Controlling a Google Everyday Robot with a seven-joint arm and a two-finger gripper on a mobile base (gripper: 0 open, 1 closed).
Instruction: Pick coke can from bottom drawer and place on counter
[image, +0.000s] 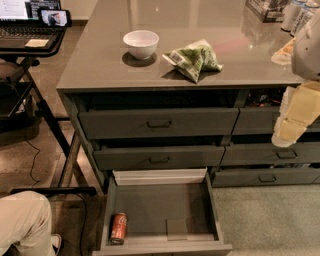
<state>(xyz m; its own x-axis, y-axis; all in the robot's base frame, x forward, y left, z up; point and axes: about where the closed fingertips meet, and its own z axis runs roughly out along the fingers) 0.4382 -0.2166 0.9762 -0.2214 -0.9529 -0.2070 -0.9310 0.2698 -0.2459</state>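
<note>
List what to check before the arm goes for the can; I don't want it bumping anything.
1. Drawer open: ok, its floor is exposed.
2. Can reachable: ok, front left corner, nothing over it.
3. Can upright or lying: cannot tell.
4. Gripper near the can: not ok, it hangs at the right, before the right-hand drawers, well apart from it.
5. Room on the counter: ok, free surface left of the bowl.
6. Path free of people: not ok, a leg sits just left of the drawer.
</note>
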